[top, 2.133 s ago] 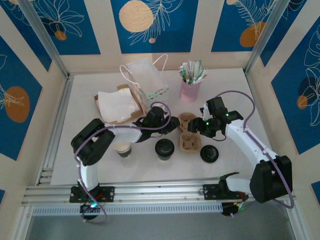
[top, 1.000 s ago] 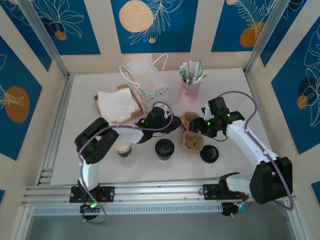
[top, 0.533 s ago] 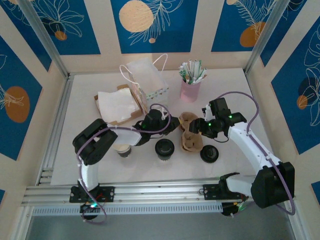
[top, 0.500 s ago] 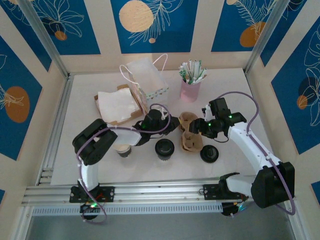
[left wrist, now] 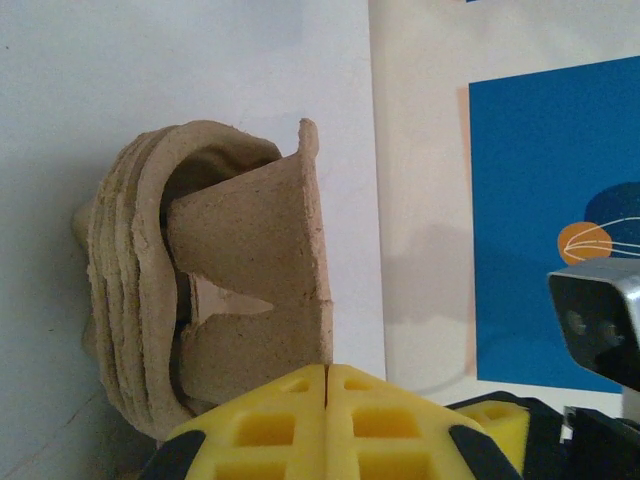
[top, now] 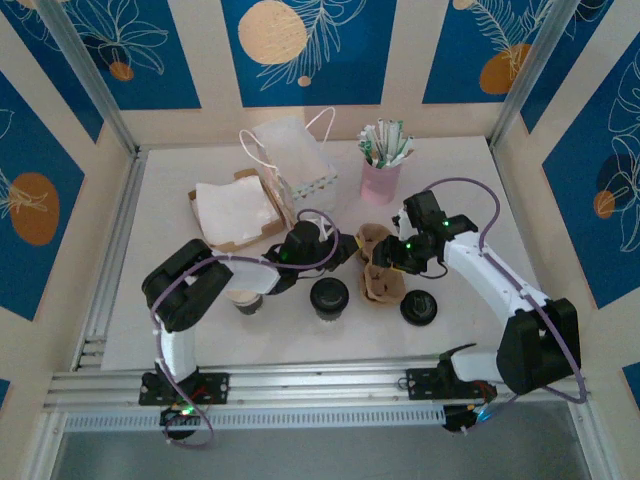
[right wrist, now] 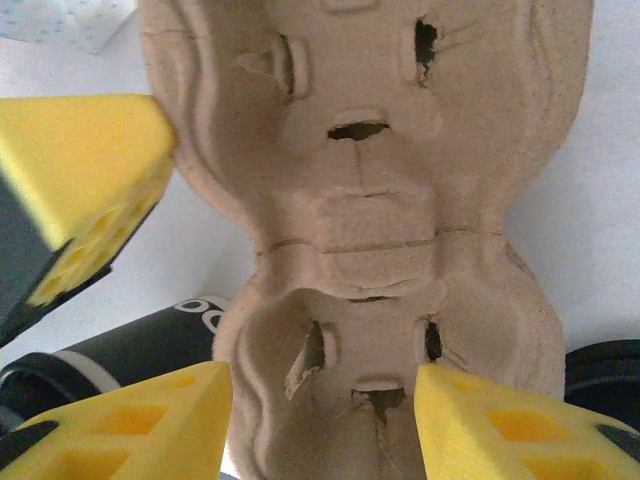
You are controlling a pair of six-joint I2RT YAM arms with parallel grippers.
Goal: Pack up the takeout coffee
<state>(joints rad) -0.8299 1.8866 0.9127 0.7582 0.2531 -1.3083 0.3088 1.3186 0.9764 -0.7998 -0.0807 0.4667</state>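
takeout coffee (top: pixel 329 296) upright, long axis vertical

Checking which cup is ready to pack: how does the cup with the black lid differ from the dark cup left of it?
The takeout coffee is capped with a round black lid; the lidless cup is open, showing a pale inside. The takeout coffee stands near the cup carrier; the lidless cup stands farther left, away from it. Both are dark-sided and upright on the table.
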